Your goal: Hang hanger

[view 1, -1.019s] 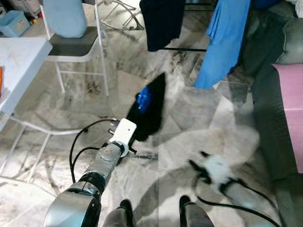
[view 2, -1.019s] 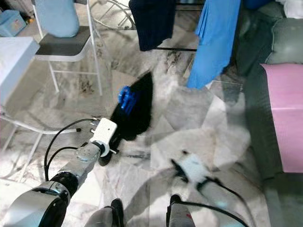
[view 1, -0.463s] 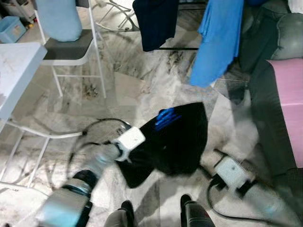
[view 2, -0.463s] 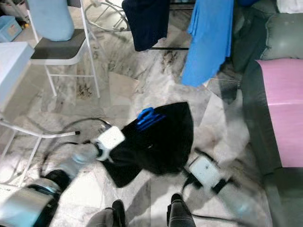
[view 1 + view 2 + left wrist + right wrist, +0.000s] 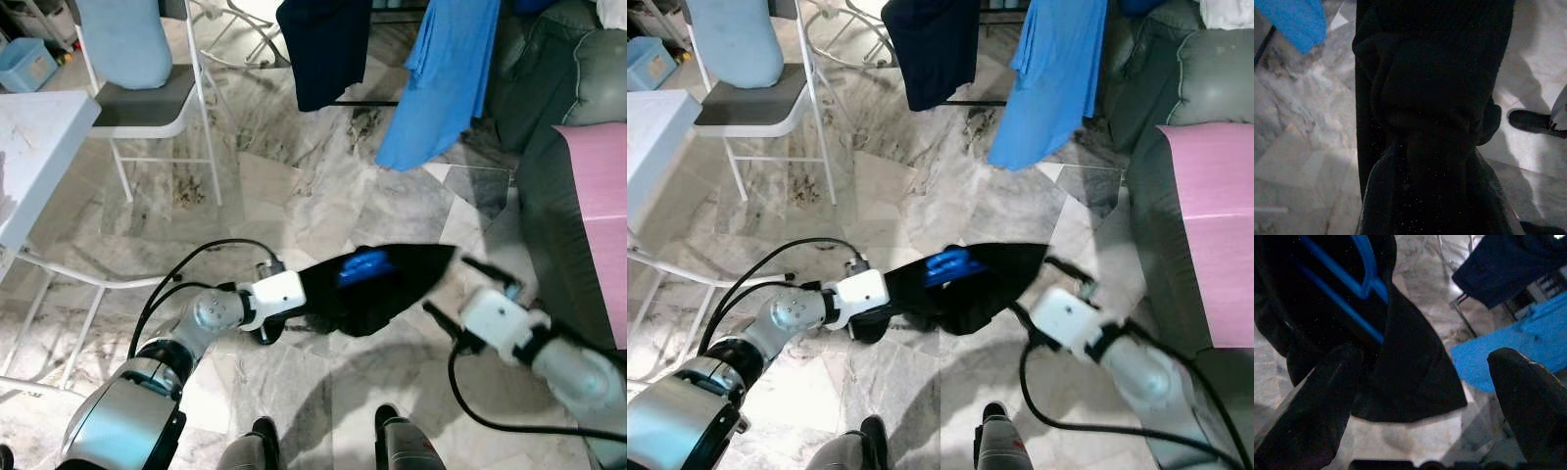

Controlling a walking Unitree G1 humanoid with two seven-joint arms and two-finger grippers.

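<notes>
Left gripper [image 5: 315,297]: fingers clamped on black garment [image 5: 392,284], held above floor [image 5: 294,196].
Blue hanger [image 5: 361,266]: inside garment, just beyond left fingers.
Right gripper [image 5: 446,291]: fingers spread apart, garment's edge just beyond them.

folding chair [image 5: 157,98], white table [image 5: 39,147], sofa [image 5: 573,176]

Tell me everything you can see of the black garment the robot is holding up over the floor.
The black garment looks like soft, dark cloth, with a bright blue hanger showing on its upper side. It is stretched out roughly level above the marble floor, tapering to a point toward the right tool. The left tool grips its bunched end; in the left wrist view the cloth is wadded into folds. The right tool is open beside the pointed end, and I cannot tell whether it touches the cloth.
</notes>
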